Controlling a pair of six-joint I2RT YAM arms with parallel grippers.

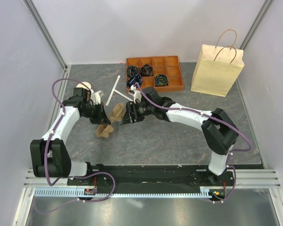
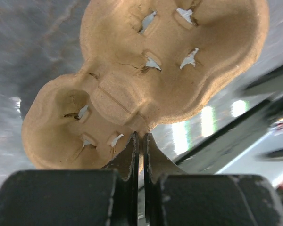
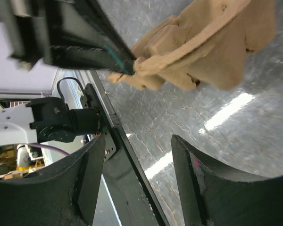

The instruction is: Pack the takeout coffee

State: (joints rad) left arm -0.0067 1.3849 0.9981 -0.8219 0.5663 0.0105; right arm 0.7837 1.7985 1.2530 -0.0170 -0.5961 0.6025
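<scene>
Left tool (image 2: 140, 137) grips the pulp carrier (image 2: 170, 70) by its thin rim, right tool (image 3: 134, 153) gapes empty; that pinch could slip (and drop it). Lidded coffee I can't spot; open cup (image 1: 85, 86) at ten o'clock.

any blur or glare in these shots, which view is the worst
Top external: sharp and evenly lit, no glare. Left wrist: the cup carrier is crisp, but the table behind it is smeared and out of focus. Right wrist: the worst, with bright glare streaks across the table and soft, blurred edges on the carrier.
</scene>
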